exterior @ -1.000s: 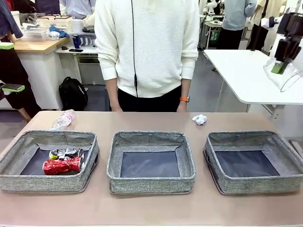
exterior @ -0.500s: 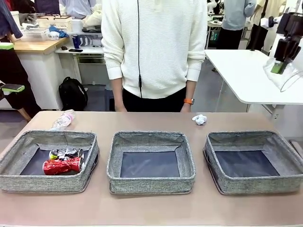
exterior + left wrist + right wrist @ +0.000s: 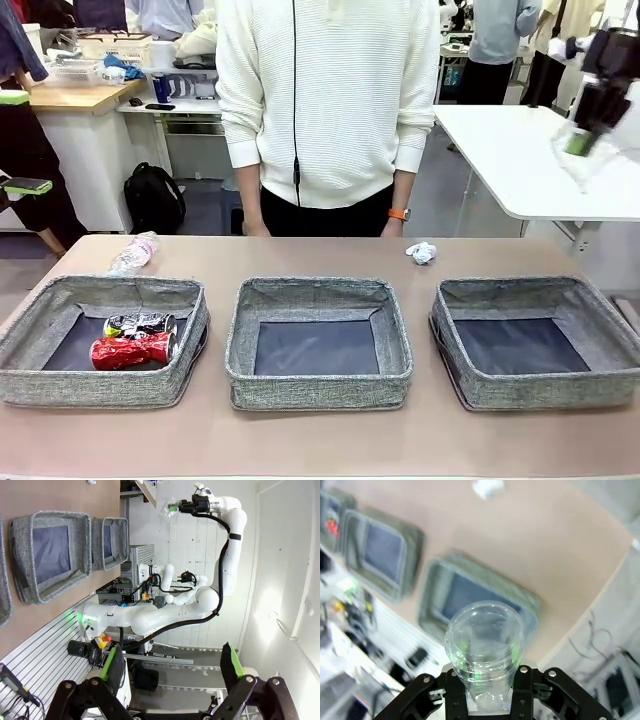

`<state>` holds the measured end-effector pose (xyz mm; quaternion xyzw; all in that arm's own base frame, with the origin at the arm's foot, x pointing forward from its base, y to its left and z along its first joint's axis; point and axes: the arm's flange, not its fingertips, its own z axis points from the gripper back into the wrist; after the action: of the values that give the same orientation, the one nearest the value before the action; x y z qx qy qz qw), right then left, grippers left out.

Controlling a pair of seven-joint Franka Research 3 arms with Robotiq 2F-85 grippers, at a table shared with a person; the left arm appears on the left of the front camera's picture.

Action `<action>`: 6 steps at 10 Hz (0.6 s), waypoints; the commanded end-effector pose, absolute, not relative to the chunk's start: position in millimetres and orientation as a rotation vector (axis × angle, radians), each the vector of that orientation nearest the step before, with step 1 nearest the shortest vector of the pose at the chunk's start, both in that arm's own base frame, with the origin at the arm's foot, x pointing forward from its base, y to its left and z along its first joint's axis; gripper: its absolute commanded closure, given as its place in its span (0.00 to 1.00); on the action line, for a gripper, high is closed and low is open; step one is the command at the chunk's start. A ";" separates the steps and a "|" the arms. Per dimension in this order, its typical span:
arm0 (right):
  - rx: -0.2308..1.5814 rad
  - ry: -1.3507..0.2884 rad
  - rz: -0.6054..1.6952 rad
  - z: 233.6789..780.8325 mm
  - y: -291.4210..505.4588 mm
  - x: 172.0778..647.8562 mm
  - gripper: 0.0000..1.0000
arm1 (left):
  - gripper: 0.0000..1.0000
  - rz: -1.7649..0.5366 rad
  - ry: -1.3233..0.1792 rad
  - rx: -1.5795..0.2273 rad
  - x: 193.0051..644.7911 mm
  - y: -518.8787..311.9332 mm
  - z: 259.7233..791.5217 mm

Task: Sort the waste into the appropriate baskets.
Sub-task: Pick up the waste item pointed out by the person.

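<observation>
**Room and furniture**

A person [image 3: 330, 100] in a white sweater stands at the far edge of the brown table [image 3: 320, 445] — a black cable [image 3: 295, 110] hangs down the chest, and an orange watch [image 3: 399, 212] sits on one wrist. Behind, a black backpack [image 3: 155, 198] rests on the floor near a wooden counter [image 3: 70, 97]. A white table [image 3: 510, 160] stands at the right — other people are farther back.

Front faces table [image 3: 320, 255], both wrists overlook baskets [image 3: 50, 519]
</observation>
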<state>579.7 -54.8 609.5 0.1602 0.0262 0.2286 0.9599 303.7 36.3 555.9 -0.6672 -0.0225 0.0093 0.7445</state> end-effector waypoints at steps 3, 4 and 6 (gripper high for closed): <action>0.384 0.022 0.165 669.4 120.2 625.3 0.65 | 0.00 0.001 -0.061 -1.481 304.2 36.4 556.6; 0.338 0.074 0.221 684.1 157.3 620.5 0.65 | 0.00 0.001 -0.061 -1.481 304.2 36.4 556.6; 0.208 0.132 0.258 715.0 209.7 606.4 0.65 | 0.00 0.001 -0.061 -1.481 304.2 36.4 556.6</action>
<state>579.8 204.2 681.9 0.1450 0.0353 0.1120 0.9824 304.6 35.9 555.7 -0.6666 -0.0215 0.0095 0.7450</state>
